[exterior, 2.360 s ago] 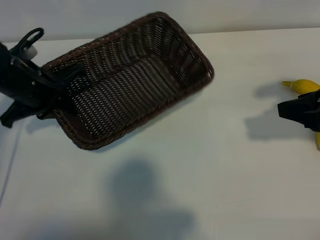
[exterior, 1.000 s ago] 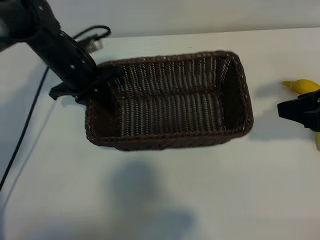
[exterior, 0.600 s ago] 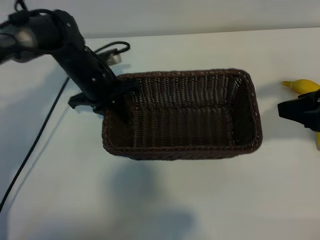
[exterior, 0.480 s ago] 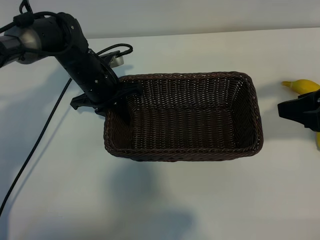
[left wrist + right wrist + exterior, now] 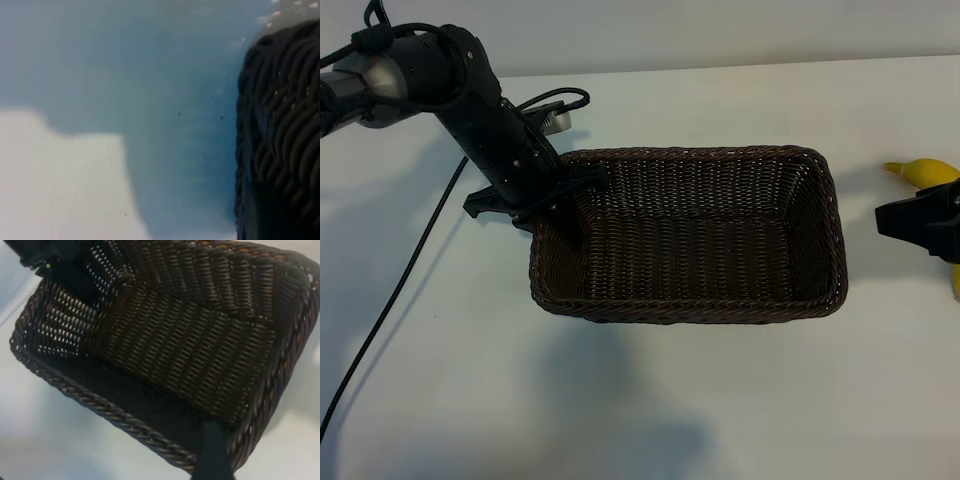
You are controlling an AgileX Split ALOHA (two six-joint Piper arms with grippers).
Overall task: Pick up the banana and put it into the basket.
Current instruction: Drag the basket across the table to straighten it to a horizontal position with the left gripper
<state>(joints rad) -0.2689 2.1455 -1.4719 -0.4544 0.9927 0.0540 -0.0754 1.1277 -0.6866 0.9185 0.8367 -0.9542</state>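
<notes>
Wicker basket (image 5: pixel 690 235) separates left gripper (image 5: pixel 560 195) from banana (image 5: pixel 928 172).

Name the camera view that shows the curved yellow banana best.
The exterior view: only there does the curved yellow banana show, at the right edge, partly behind the right gripper. Both wrist views show none of it.

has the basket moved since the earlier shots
Yes. Held at its left end by the left gripper, the basket has swung from tilted to level and shifted right, toward the banana, which stayed by the right gripper.

Rough woven wicker basket (image 5: pixel 720 300); smooth banana (image 5: pixel 926 172)
</notes>
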